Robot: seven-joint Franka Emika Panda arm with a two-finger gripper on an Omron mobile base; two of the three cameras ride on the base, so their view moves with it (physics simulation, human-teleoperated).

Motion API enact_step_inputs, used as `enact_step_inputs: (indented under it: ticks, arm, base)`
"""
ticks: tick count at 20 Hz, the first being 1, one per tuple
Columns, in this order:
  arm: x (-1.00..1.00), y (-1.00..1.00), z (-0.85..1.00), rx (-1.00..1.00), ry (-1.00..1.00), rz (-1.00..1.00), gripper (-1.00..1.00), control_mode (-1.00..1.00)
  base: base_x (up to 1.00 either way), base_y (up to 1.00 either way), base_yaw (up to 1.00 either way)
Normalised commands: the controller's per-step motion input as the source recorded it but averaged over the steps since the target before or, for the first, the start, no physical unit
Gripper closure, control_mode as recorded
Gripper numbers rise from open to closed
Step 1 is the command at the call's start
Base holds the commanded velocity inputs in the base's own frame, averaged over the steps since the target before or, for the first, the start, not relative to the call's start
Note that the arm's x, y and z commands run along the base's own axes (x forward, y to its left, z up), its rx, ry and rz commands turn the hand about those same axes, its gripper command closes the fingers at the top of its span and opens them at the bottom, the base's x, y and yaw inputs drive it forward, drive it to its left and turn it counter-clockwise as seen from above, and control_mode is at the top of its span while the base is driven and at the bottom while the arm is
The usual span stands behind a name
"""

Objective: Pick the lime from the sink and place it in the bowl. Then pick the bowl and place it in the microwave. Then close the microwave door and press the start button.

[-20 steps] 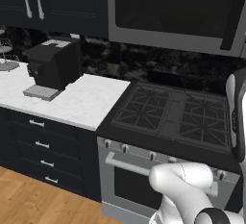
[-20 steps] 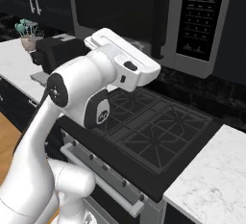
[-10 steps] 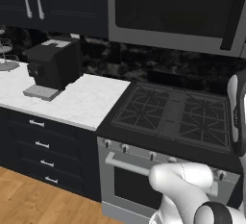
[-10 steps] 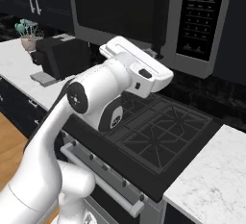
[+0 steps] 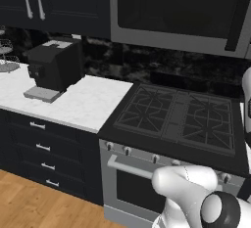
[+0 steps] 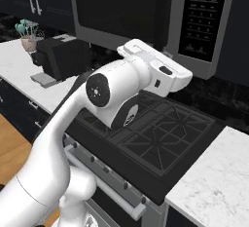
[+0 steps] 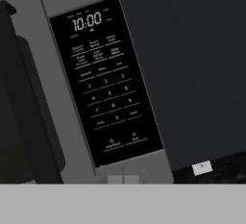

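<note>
While the arm point(image 6: 104, 99) reaches up over the stove point(image 6: 146, 138), the scene reads as follows.

Microwave point(image 6: 146, 11): built in above the stove, grey frame, between dark cabinets.
Microwave door point(image 5: 176, 7): shut flat against the front, its wide dark glass window facing out.
Control panel point(image 7: 103, 79): on the right of the microwave front; in the hand view it stands close ahead, tilted, its display at the top and rows of buttons beneath.
Gripper point(image 7: 122, 179): raised before the lower edge of the control panel; its fingers are pressed together with nothing between them.
Stove: black burner grates, a row of knobs and an oven handle on the near face.
Coffee machine point(image 5: 54, 68): dark, on the white marble counter point(image 5: 93, 102) left of the stove.
Drawers point(image 5: 41, 146): dark fronts with pale handles beneath that counter.
</note>
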Motion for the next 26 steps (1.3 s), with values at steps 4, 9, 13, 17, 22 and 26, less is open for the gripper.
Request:
enact_step_inputs:
  ticks: [4, 9, 13, 17, 22, 26]
  arm:
    - [0.13, -0.05, 0.00, 0.00, 0.16, 0.00, 1.00, -1.00]
    - [0.25, -0.08, 0.00, 0.00, 0.06, 0.00, 1.00, -1.00]
    - [0.22, -0.31, 0.00, 0.01, 0.01, 0.00, 1.00, -1.00]
    - [0.10, -0.29, 0.00, 0.02, -0.05, 0.00, 1.00, -1.00]
    - [0.13, -0.05, 0.00, 0.00, -0.05, 0.00, 1.00, -1.00]
    - [0.23, -0.02, -0.02, 0.00, 0.00, 0.00, 1.00, -1.00]
  base:
    - [0.00, 0.00, 0.00]
    - [0.00, 0.00, 0.00]
    - [0.00, 0.00, 0.00]
    - [0.00, 0.00, 0.00]
    - [0.00, 0.00, 0.00]
    - [0.00, 0.00, 0.00]
